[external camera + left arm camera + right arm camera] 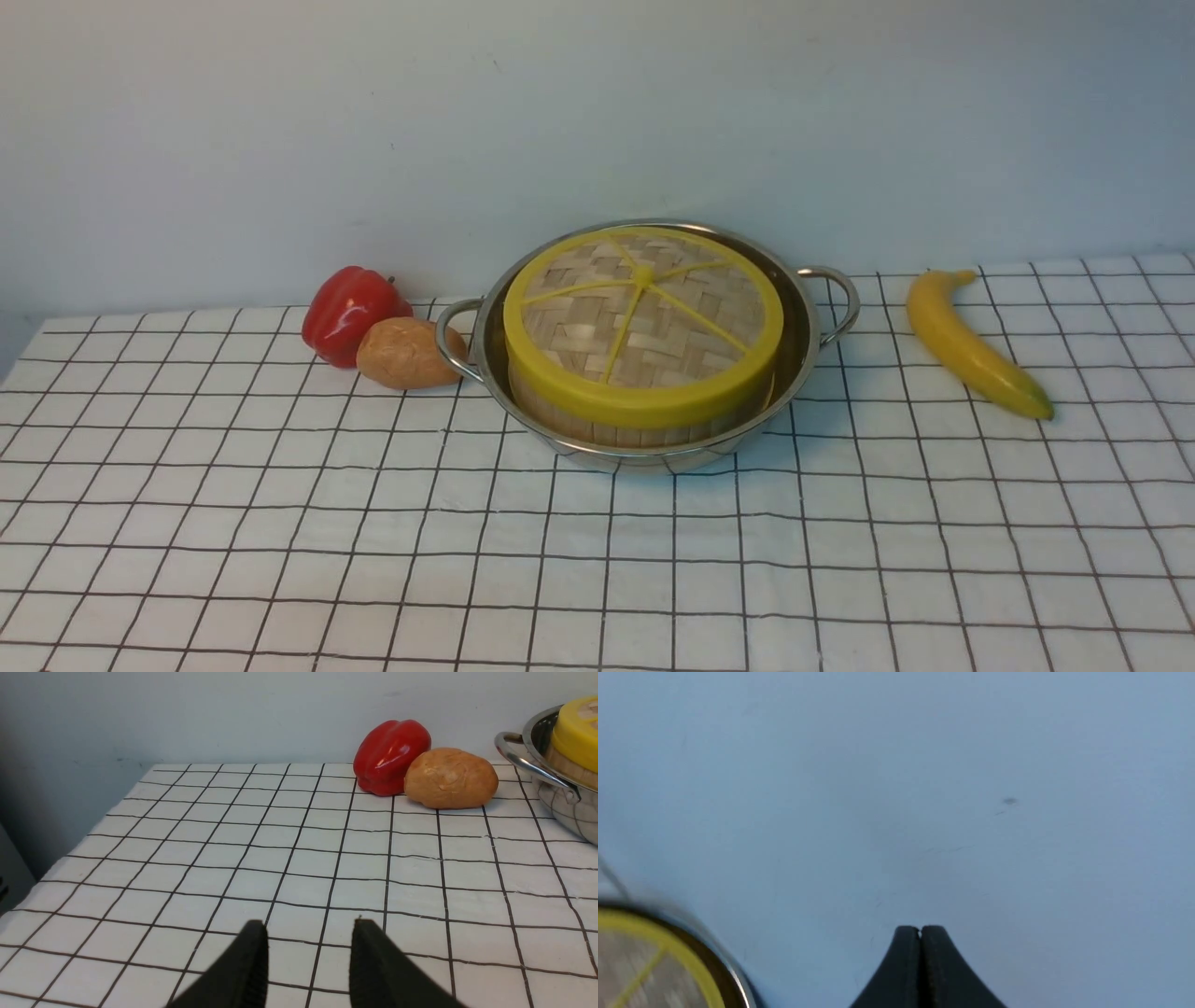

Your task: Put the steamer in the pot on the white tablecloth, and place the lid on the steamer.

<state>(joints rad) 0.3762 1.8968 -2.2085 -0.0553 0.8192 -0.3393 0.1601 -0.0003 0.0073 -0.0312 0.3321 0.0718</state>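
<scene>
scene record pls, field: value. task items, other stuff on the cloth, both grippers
pot: steel pan with two loop handles, on the white tablecloth
steamer: bamboo basket sitting inside the pot
lid: woven disc on top of the steamer, sitting level
red pepper: left of the pot, by the wall
potato: touching the pepper, at the pot's left handle
banana: right of the pot, apart from it
left gripper: open, empty, low over the cloth
right gripper: shut, empty, facing the wall
task state: looks complete
</scene>
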